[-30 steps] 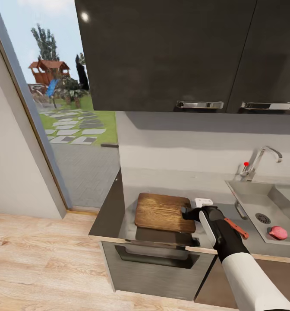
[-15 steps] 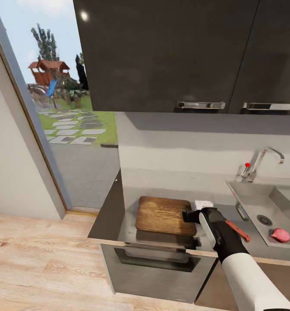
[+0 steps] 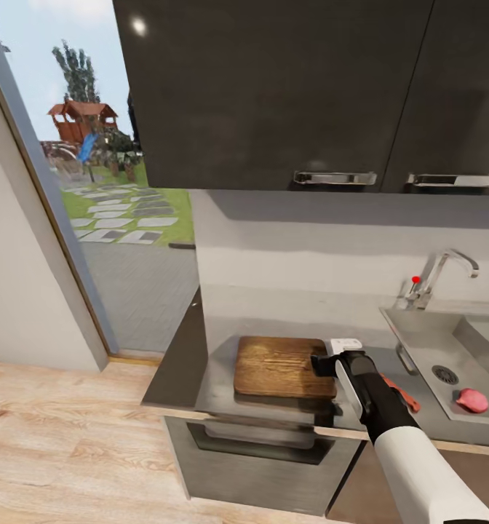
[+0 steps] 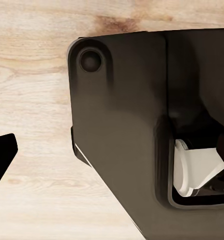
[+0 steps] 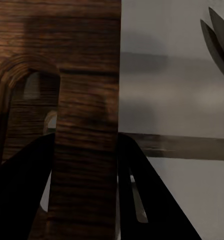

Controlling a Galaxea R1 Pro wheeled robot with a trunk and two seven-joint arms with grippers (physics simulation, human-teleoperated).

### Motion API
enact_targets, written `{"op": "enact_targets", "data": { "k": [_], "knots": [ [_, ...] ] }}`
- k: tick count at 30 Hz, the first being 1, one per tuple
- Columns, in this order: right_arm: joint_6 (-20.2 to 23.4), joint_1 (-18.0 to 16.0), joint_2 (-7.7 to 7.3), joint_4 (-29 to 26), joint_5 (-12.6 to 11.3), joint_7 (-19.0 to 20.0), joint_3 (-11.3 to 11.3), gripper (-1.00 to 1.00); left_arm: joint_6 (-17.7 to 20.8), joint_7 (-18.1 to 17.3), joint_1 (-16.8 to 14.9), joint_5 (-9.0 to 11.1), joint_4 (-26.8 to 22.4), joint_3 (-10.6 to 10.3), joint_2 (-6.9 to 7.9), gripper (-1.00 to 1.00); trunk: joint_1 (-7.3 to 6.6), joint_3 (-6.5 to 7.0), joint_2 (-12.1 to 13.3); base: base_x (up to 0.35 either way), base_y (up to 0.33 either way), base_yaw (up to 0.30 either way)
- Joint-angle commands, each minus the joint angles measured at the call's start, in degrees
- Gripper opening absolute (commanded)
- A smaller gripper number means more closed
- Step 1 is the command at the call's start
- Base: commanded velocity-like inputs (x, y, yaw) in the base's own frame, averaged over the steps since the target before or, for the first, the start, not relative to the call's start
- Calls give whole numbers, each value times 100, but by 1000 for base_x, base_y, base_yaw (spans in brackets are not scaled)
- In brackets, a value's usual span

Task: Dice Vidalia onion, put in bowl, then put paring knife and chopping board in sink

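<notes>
The right gripper (image 3: 319, 363) clamps the chopping board's (image 3: 282, 366) slotted right end. The sink (image 3: 419, 342) lies farther right, beyond the paring knife (image 3: 400, 391).

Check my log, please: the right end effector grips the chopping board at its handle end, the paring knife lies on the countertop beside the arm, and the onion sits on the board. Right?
Not quite. The onion lies in the sink near the drain, not on the chopping board, as the head view shows. The rest holds: the right end effector straddles the board's handle end, and the paring knife lies on the countertop beside the arm.
</notes>
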Motion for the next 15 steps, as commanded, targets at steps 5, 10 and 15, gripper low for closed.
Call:
{"op": "enact_targets", "data": {
  "k": [5,10,15],
  "knots": [
    [26,-1,1,-6,-25,-33,11,-100,-2,4,1,-1,-9,-4,1,100,4,-11,-12,5,-6,0],
    [22,-1,19,54,-25,-49,10,-100,-2,0,1,-1,-9,-4,1,100,4,-11,-12,0,0,0],
    [11,-3,35,186,-21,-52,2,-100,-2,-2,1,-1,-9,-4,1,100,4,-11,-12,0,0,0]
  ]
}}
